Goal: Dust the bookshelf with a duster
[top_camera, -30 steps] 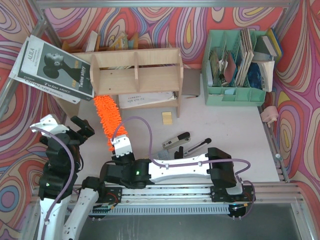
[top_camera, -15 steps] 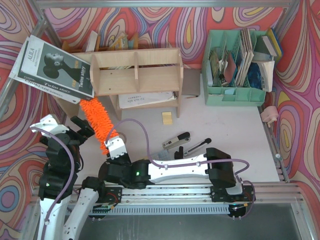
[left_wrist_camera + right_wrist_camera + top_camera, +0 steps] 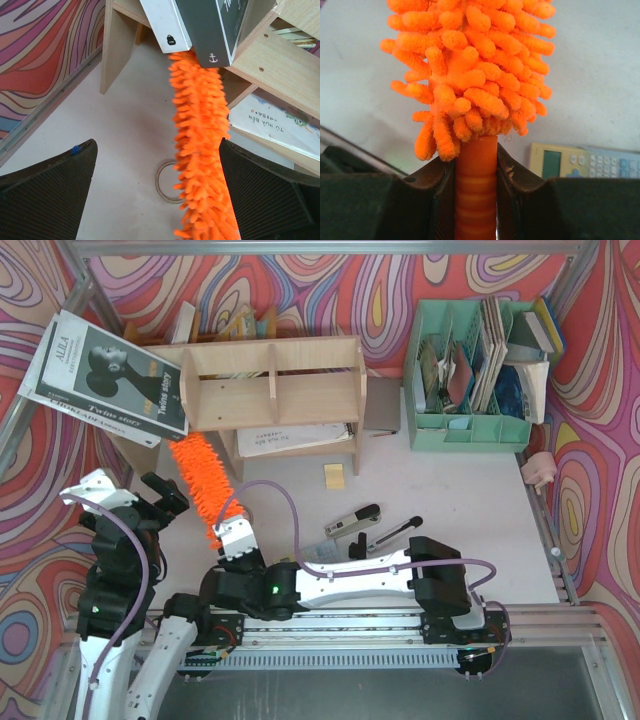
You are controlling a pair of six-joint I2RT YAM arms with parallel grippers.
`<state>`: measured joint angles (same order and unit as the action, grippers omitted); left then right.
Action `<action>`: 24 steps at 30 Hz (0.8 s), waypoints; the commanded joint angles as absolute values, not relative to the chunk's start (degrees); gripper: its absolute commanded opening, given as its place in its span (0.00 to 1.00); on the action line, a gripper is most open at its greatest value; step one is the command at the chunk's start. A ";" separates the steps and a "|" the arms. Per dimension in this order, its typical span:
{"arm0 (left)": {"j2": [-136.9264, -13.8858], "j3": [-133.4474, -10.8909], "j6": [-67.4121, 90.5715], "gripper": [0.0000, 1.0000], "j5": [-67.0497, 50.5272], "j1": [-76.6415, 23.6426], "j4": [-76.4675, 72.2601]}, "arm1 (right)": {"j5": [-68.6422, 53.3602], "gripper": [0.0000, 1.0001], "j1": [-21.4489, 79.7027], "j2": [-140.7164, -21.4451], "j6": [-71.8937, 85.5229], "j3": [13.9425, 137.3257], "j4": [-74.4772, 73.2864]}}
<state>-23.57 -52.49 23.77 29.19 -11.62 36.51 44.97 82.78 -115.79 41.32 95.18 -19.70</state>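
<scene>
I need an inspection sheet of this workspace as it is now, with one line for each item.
Surface: pale table, partly covered.
Job's things: bookshelf at the back; duster slanting toward its left end.
Clutter: magazine, green organiser, black tool, calculator, tape ring.
Grippers: right gripper shut on the duster; left gripper open, holding nothing.
Cables: purple cable looping up beside the duster.
Surroundings: swirl-patterned walls.

Fluffy, shaggy orange microfibre duster; matt, smooth pale plywood bookshelf; smooth paper magazine
</scene>
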 commanded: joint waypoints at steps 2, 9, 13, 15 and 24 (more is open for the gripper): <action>-22.90 -51.91 24.08 0.98 29.44 -11.25 36.04 | 56.88 0.00 82.44 -110.68 54.45 92.67 -26.86; -22.97 -51.88 24.07 0.98 29.44 -11.25 36.04 | 54.32 0.00 82.44 -111.30 50.93 92.72 -23.43; -22.98 -51.88 24.08 0.98 29.44 -11.25 36.04 | 48.29 0.00 82.44 -112.12 41.04 92.36 -15.03; -23.01 -51.84 24.08 0.99 29.57 -11.25 36.04 | 44.93 0.00 82.44 -112.58 37.35 92.36 -11.05; -23.16 -51.85 24.08 0.99 29.54 -11.25 36.04 | 37.44 0.00 82.44 -117.69 29.78 97.71 -9.99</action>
